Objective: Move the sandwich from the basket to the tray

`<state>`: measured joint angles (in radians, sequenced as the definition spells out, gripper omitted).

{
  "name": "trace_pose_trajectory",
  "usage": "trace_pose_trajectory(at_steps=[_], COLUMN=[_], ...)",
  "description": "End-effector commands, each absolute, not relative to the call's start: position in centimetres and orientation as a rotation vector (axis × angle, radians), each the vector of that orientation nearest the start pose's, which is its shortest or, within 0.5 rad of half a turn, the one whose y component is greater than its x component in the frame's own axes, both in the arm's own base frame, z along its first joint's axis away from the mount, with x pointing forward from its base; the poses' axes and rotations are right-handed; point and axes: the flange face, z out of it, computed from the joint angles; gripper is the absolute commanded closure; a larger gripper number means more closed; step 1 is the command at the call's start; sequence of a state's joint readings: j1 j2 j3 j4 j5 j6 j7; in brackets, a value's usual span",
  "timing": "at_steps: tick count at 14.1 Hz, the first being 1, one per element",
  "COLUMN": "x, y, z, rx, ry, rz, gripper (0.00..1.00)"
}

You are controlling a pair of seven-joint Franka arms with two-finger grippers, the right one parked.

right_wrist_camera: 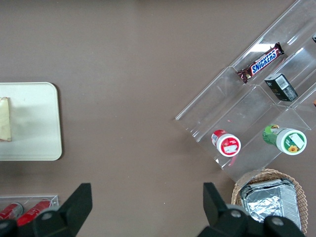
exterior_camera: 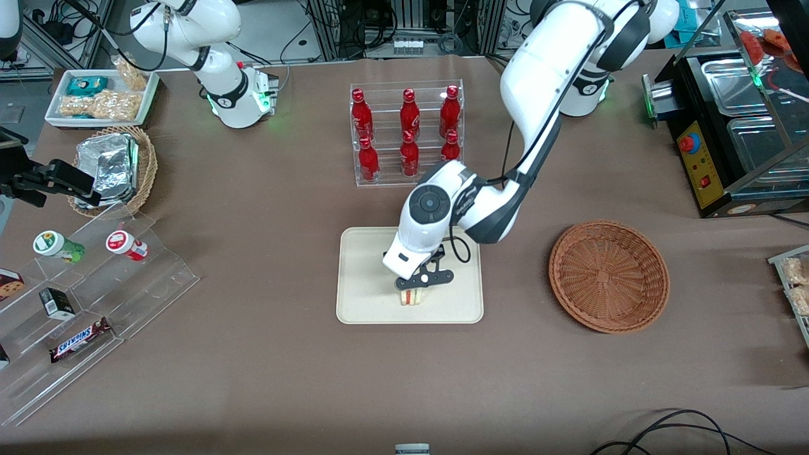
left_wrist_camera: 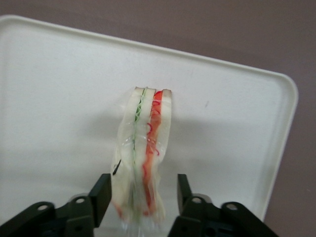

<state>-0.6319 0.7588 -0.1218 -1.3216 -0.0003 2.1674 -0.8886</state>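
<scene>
On the cream-white tray (exterior_camera: 366, 278) the clear-wrapped sandwich (left_wrist_camera: 143, 153) stands on edge, its green and orange-red filling lines showing; the left gripper (exterior_camera: 414, 292) is already clear above it, released, its open fingers raised off the bread faces, likely so the wedge stays upright as it moves away; the reddish-brown wicker basket (exterior_camera: 608, 275) lies empty toward the working arm's end; a Snickers bar (exterior_camera: 79, 341) on the clear stepped stand (exterior_camera: 145, 278) carries the only readable lettering.
</scene>
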Motion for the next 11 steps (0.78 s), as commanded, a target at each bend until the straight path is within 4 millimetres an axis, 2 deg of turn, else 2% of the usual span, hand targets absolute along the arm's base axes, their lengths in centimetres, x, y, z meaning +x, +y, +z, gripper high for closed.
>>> trace_pose_trajectory(at_steps=[1, 3, 4, 5, 6, 7, 11], x=[55.8, 55.5, 56.2, 56.8, 56.8, 57.4, 58.1], y=[-45.4, -42.0, -39.2, -37.1, -36.5, -34.8, -26.5], z=[38.8, 43.6, 44.9, 45.3, 45.2, 44.7, 44.7], rx=[-3.164, -3.067, -3.034, -3.001, -2.991, -2.972, -2.93], ry=[-0.328, -0.335, -0.392, -0.451, -0.464, -0.5, -0.576], rz=[-0.001, 0.007, 0.035, 0.072, 0.087, 0.1, 0.139], gripper=[0.0, 0.0, 0.0, 0.0, 0.0, 0.0, 0.0])
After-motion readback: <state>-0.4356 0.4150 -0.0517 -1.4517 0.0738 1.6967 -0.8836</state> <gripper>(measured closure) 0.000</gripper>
